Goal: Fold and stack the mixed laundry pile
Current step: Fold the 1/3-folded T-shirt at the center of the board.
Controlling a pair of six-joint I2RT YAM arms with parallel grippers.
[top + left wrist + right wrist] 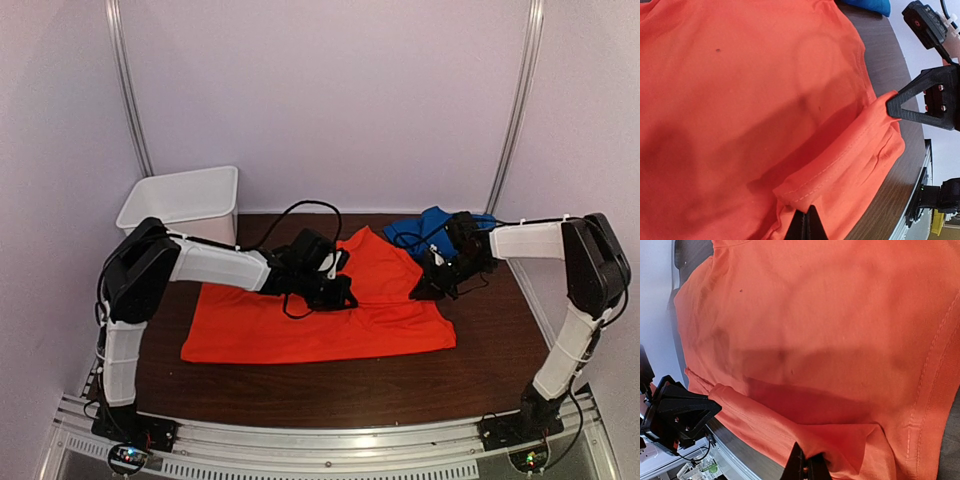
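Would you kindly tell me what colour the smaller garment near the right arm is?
The smaller garment is royal blue, clearest in the top external view.

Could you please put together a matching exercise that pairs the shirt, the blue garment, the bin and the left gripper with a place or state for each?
Things:
1. shirt
2. blue garment
3. bin
4. left gripper

Places or states:
A. at the far-left corner
B. shut on the shirt's hem
C. bunched at the far right of the table
D. spread across the table's middle

Pairs: 1-D, 2-C, 3-A, 4-B
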